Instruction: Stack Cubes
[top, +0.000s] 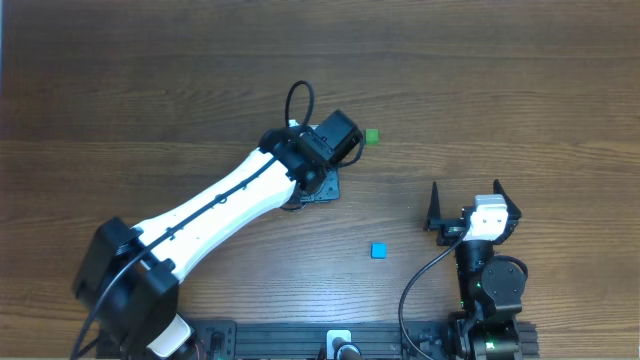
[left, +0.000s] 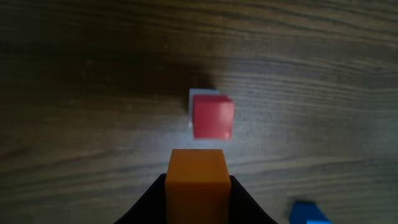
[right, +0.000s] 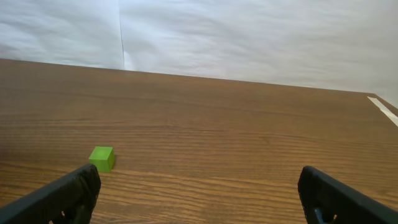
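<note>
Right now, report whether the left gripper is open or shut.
The left gripper is shut on the orange cube; its fingers press both sides.

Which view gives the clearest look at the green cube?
The right wrist view: the green cube sits whole and unobstructed. The top view has it close beside the left arm's wrist. The left wrist view faces the red cube instead.

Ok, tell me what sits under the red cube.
A pale whitish block lies under the red cube; just a thin strip of it shows along two edges. The red cube covers the rest, so its full shape cannot be seen.
</note>
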